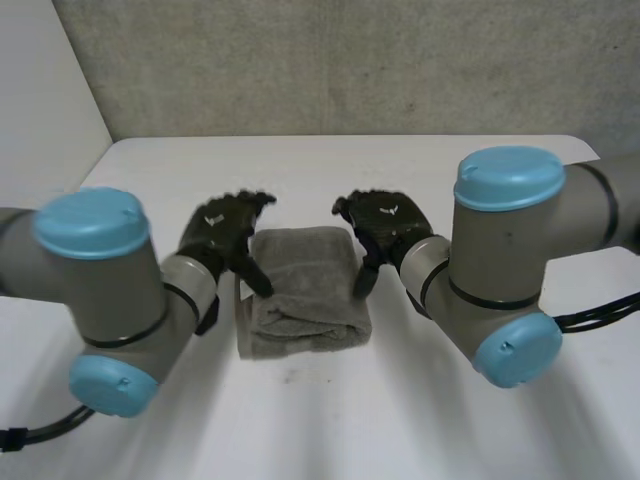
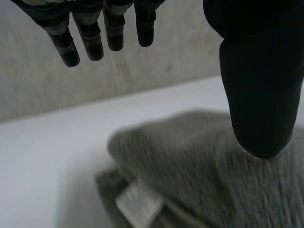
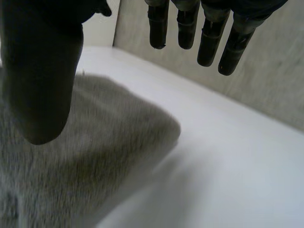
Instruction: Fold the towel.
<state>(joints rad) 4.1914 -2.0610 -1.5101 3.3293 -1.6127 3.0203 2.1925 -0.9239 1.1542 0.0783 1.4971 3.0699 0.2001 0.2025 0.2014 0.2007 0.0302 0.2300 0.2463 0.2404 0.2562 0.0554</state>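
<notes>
Most folding is judged done: the towel (image 1: 300,292) is laid as a compact bundle on the worktop (image 1: 400,170). It is flanked by the left hand (image 1: 225,232) and right hand (image 1: 388,222), both held spread and empty.

The light is soft and even, bright enough to show everything plainly. The white bench (image 1: 330,165) is the brightest surface, paling almost to plain white at its near side. The grey wall (image 1: 350,60) behind it is dimmer. In the right wrist view a faint, soft-edged shadow lies along the towel (image 3: 95,156).
</notes>
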